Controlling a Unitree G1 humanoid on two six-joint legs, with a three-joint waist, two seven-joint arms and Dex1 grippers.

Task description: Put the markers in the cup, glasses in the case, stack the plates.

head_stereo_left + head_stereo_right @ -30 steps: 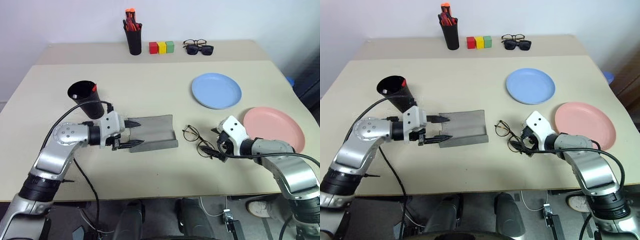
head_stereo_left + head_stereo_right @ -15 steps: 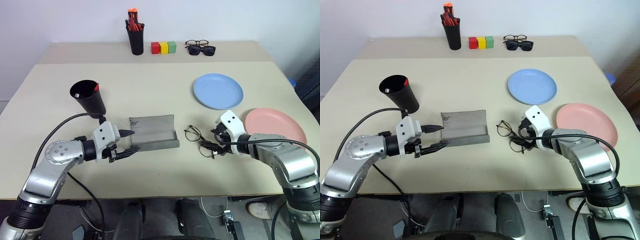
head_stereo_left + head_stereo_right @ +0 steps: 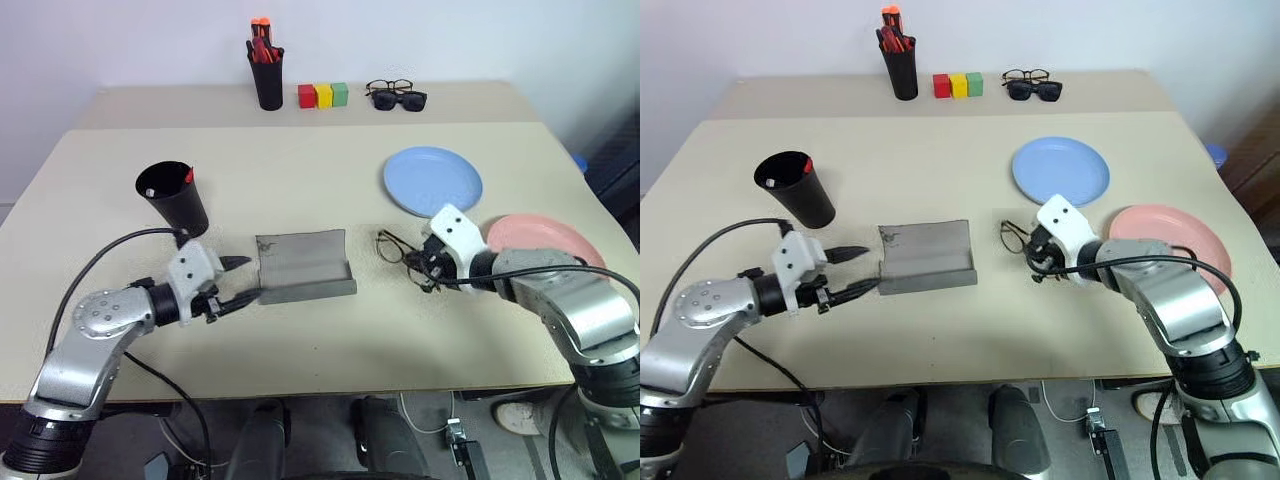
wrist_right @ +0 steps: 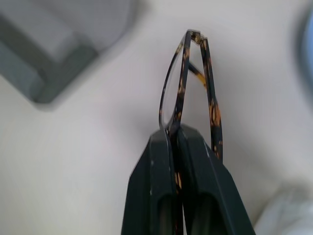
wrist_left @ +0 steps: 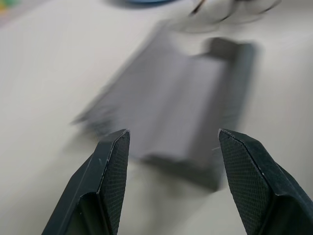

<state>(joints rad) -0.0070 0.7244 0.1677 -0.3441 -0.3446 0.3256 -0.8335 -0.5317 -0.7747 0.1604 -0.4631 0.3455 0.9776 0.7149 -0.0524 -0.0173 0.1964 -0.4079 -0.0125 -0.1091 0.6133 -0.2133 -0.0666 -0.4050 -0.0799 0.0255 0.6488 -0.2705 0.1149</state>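
1. Table (image 3: 300, 400): beige top, with a second beige surface butted against its far edge.
2. Right gripper (image 3: 432, 268): near the right part of the table, fingers (image 4: 195, 196) clenched on the glasses.
3. Glasses (image 3: 398, 248): thin dark wire frame, round clear lenses; pinched at one lens rim and held tilted just above the table, between the case and the pink plate. The right wrist view shows a mottled brown-and-amber pattern on the frame.
4. Case (image 3: 303, 265): grey, lying open near the middle of the table, its raised lip on the side toward the near edge.
5. Left gripper (image 3: 237, 284): just beside the left end of the case, fingers (image 5: 110, 161) spread apart and holding nothing; the case lies just ahead of the tips, apart from them.
6. Cup (image 3: 173, 197): black, tapered, upright toward the left side of the table; a red tip and a white tip show at its rim, so the markers (image 3: 187, 177) stand inside.
7. Blue plate (image 3: 432, 181): right half of the table, toward the far edge.
8. Pink plate (image 3: 560, 240): near the right edge, apart from the blue plate, partly hidden by the right arm.
9. Far surface: black pen holder (image 3: 267, 80) with orange-capped pens; red, yellow and green blocks (image 3: 322, 95); two more pairs of spectacles (image 3: 396, 94).
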